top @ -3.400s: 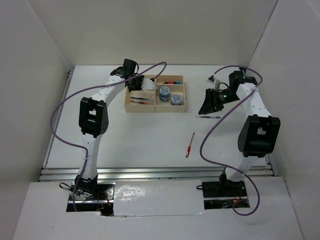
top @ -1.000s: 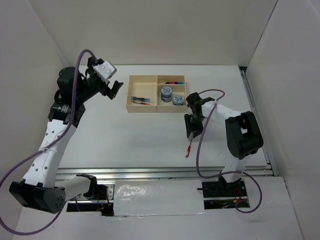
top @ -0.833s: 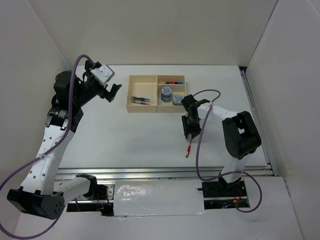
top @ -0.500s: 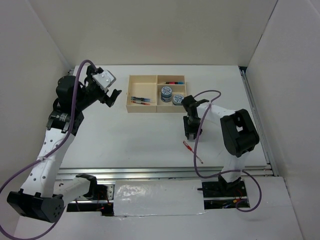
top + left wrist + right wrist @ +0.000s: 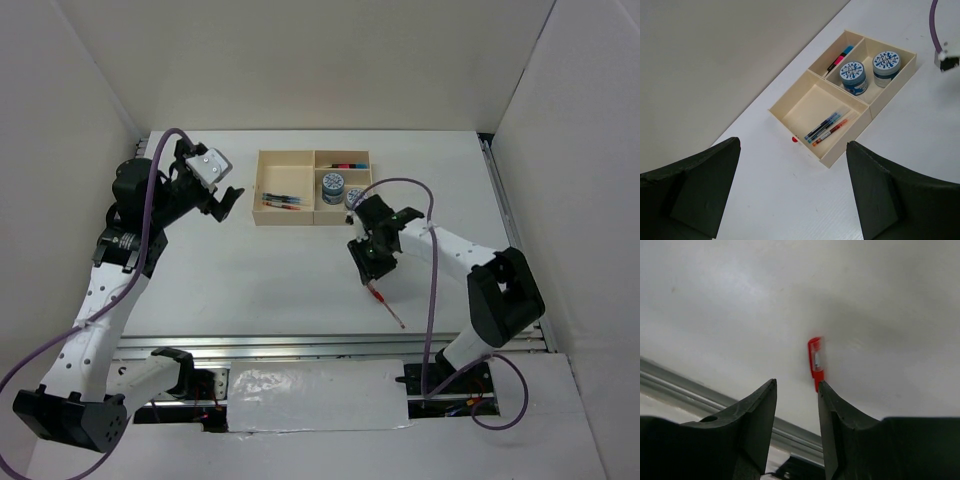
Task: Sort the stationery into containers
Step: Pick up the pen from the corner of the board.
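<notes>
**Right arm.** The right gripper (image 5: 366, 270) was down close to the table (image 5: 260, 280), in front of the tray (image 5: 300, 218). Its jaws stood narrowly apart with bare table showing between them, and nothing was held. The red pen (image 5: 386, 304) lay loose and flat on the table at a slant. Its upper end was just beside the fingertips and its length ran toward the near edge. In the right wrist view only the end of the red pen (image 5: 815, 360) showed, just beyond the tip of one finger (image 5: 840, 430) and outside the gap. Contact with that finger could not be determined. No marking on the pen was legible.

**Left arm.** The left gripper (image 5: 224, 194) hung raised above the table, left of the tray. Its jaws were wide apart and it was empty.

**Tray contents.**
- The large compartment held several pens (image 5: 827, 127) lying side by side near one wall, with blue and red barrels among them.
- One smaller compartment held two round jars (image 5: 852, 77) standing side by side. Their tops carried a blue-and-white pattern, and any lettering was too small to read.
- The other smaller compartment held the highlighters (image 5: 840, 59), showing pink and blue parts.

**Other.** A small red item (image 5: 794, 139) lay just outside the tray wall and was too small to identify.
</notes>
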Tool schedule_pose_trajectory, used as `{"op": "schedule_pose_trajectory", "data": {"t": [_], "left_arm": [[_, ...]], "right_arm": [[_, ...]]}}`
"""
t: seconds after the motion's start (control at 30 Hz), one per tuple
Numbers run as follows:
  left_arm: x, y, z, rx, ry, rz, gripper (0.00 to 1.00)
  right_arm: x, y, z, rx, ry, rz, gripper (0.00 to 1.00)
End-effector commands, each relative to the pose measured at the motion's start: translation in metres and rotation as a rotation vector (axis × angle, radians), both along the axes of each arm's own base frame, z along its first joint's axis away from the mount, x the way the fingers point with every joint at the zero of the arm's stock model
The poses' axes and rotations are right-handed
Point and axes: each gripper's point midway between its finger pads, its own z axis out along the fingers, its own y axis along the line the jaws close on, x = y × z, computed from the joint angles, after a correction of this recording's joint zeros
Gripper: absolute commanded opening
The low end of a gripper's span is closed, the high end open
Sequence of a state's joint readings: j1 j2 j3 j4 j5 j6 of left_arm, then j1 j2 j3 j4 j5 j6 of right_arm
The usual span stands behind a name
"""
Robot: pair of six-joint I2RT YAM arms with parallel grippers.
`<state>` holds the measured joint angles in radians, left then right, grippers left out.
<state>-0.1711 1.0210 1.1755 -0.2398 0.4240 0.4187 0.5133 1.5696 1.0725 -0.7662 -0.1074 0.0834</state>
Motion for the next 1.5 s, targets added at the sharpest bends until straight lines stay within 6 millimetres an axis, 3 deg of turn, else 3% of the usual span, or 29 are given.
{"op": "schedule_pose_trajectory", "data": {"t": [0.0,0.17,0.57,0.67,0.7,0.77,0.8,0.9,0.93,0.97,1.0,1.13,1.27,1.47], "left_arm": [[-0.008,-0.003,0.020,-0.022,-0.056,-0.025,0.99],[-0.013,-0.003,0.018,-0.023,-0.046,-0.029,0.99],[-0.016,-0.008,0.004,-0.034,-0.005,-0.051,0.99],[-0.019,-0.011,-0.004,-0.070,0.048,-0.055,0.99],[-0.021,-0.012,-0.009,-0.084,0.070,-0.056,0.99],[-0.029,-0.016,-0.020,-0.137,0.139,-0.064,0.99],[-0.033,-0.018,-0.029,-0.156,0.176,-0.067,0.99],[-0.057,-0.032,-0.042,-0.254,0.280,-0.133,0.99],[-0.072,-0.044,-0.042,-0.309,0.332,-0.191,0.99],[-0.080,-0.052,-0.044,-0.354,0.383,-0.213,0.99],[-0.089,-0.065,-0.050,-0.395,0.443,-0.249,0.98],[-0.106,-0.100,-0.051,-0.446,0.539,-0.350,0.94],[-0.096,-0.124,-0.030,-0.517,0.567,-0.355,0.91],[-0.064,-0.148,-0.017,-0.589,0.637,-0.333,0.86]], "right_arm": [[-0.027,0.000,-0.013,-0.055,0.051,0.159,0.45],[-0.030,-0.016,-0.031,-0.161,0.077,0.172,0.43],[-0.033,-0.028,-0.065,-0.278,0.161,0.196,0.39],[-0.030,-0.025,-0.069,-0.278,0.171,0.197,0.20],[-0.030,-0.022,-0.069,-0.271,0.176,0.200,0.00],[-0.026,-0.014,-0.062,-0.240,0.179,0.207,0.00],[-0.025,-0.005,-0.054,-0.185,0.182,0.213,0.00],[0.000,0.027,0.006,-0.011,0.056,0.227,0.00],[0.013,0.048,0.049,0.100,-0.039,0.243,0.00],[0.020,0.057,0.071,0.156,-0.083,0.242,0.00],[0.031,0.076,0.116,0.262,-0.175,0.265,0.00],[0.045,0.111,0.204,0.504,-0.326,0.231,0.00],[0.052,0.135,0.261,0.660,-0.383,0.232,0.00],[0.049,0.153,0.297,0.746,-0.405,0.263,0.00]]}}
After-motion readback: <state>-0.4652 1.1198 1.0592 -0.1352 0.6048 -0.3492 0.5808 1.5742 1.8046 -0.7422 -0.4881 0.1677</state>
